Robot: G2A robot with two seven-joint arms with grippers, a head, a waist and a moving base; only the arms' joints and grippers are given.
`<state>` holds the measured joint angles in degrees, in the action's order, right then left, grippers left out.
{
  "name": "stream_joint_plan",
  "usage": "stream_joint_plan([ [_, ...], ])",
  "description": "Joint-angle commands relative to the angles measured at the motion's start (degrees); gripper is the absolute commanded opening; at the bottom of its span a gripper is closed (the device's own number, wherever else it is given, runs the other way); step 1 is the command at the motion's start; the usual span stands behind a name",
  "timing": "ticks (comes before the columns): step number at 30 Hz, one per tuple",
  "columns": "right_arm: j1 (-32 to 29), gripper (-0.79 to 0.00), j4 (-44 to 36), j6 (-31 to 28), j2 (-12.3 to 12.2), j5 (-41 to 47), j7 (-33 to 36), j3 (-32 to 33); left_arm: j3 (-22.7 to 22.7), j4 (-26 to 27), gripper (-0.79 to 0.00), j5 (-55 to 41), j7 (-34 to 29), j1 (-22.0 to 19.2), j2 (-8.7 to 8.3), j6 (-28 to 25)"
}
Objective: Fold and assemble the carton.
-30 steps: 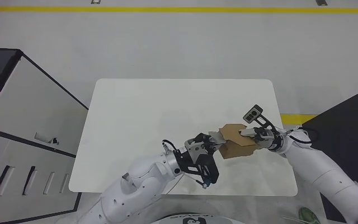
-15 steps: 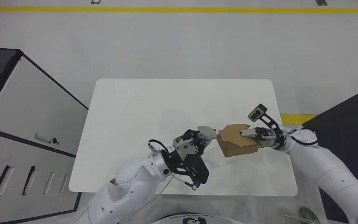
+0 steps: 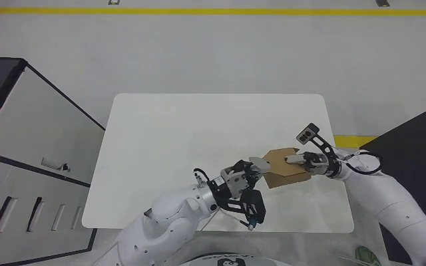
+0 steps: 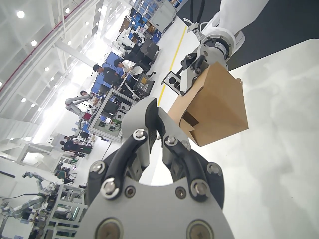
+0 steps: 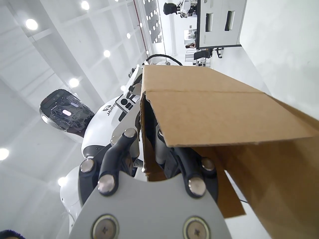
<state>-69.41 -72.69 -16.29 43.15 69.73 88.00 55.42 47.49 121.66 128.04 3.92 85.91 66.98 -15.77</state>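
Note:
A brown cardboard carton (image 3: 283,167) is held up over the white table (image 3: 200,133) near its right front part, one end with folded flaps facing my left arm. My right gripper (image 3: 297,159) is shut on the carton's top wall at its far end; in the right wrist view its fingers (image 5: 128,140) pinch a wall of the carton (image 5: 211,110). My left gripper (image 3: 257,164) sits at the carton's near end, shut with nothing between its fingers (image 4: 172,130). The carton (image 4: 216,108) lies just past those tips; whether they touch is unclear.
A grey cabinet (image 3: 40,133) stands off the table's left side. A black surface (image 3: 406,143) lies beyond the right edge. The table's left and far parts are bare.
My left gripper drew back from the carton to the left half a second ago, then came back to its near end. The carton shifted slightly in the right gripper's hold.

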Motion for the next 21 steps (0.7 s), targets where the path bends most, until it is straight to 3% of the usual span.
stream_joint_plan([
  [1,-0.7,-0.785,-0.6,0.0,0.1,1.2,0.0,0.8,-0.2,-0.2,-0.785,-0.3,-0.3,-0.3,0.11,-0.2],
  [21,-1.7,-0.785,-2.6,0.0,0.3,1.5,0.0,2.0,-2.3,-3.5,-0.785,-3.1,1.8,-2.6,0.67,-3.7],
])
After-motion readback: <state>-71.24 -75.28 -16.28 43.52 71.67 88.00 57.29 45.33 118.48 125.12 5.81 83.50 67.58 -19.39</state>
